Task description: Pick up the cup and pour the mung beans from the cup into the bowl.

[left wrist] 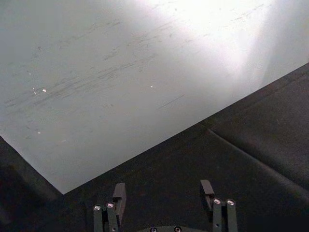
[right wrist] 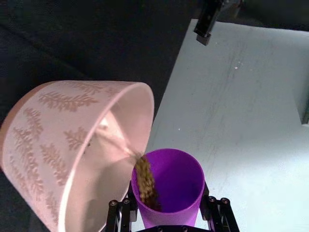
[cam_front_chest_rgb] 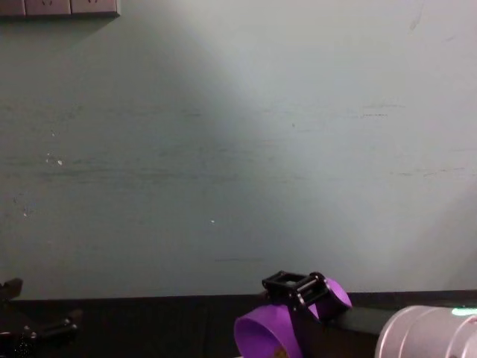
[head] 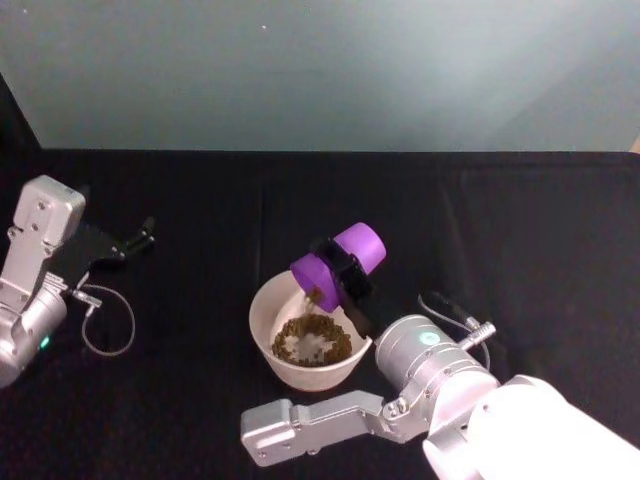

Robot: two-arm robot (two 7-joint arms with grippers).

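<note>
The purple cup is tipped on its side over the bowl, its mouth pointing down into it. My right gripper is shut on the cup's body. A thin stream of mung beans runs over the cup lip toward the pale pink, leaf-patterned bowl. A brownish heap of mung beans lies in the bowl. From the chest view the tilted cup shows low down with the right gripper on it. My left gripper is parked at the far left, open and holding nothing.
A black cloth covers the table, and a pale wall rises right behind it. A loop of cable hangs by the left arm. My right arm's silver links lie just in front of the bowl.
</note>
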